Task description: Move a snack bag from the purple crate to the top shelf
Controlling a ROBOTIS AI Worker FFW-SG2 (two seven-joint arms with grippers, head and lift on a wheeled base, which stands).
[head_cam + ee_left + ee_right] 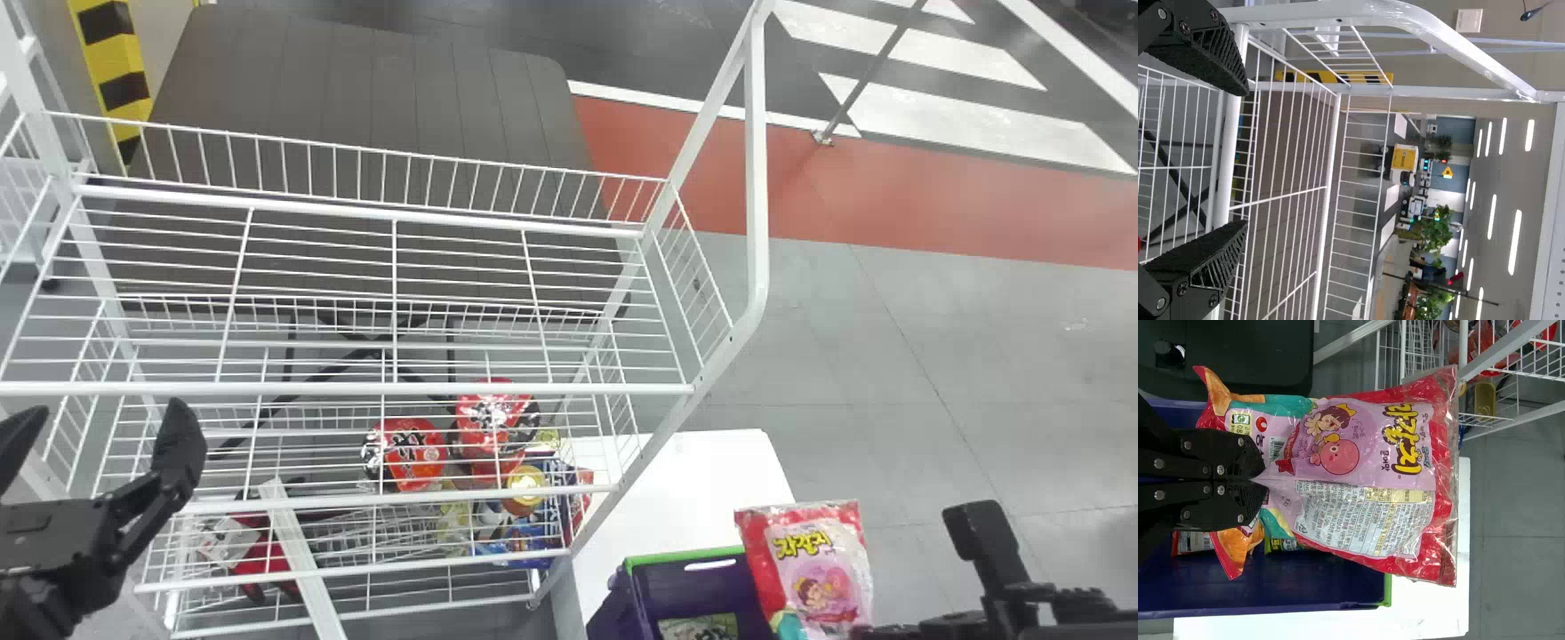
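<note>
Towering by the desk point(676, 489) was the white rack point(356, 388), then the purple crate point(685, 587); at its edge, the glossy red snack bag point(805, 564), yellow lettering above pink cartoon, pinched in the right gripper point(867, 633)! The left gripper point(102, 431) gaped.

Red packages point(406, 452) and a round yellow item point(524, 480) lay low in the white rack point(757, 178), toward its right edge, as a dark panel point(373, 98) stretched behind, near a striped post point(124, 53); leafy plants point(1438, 233) stood in the background.
</note>
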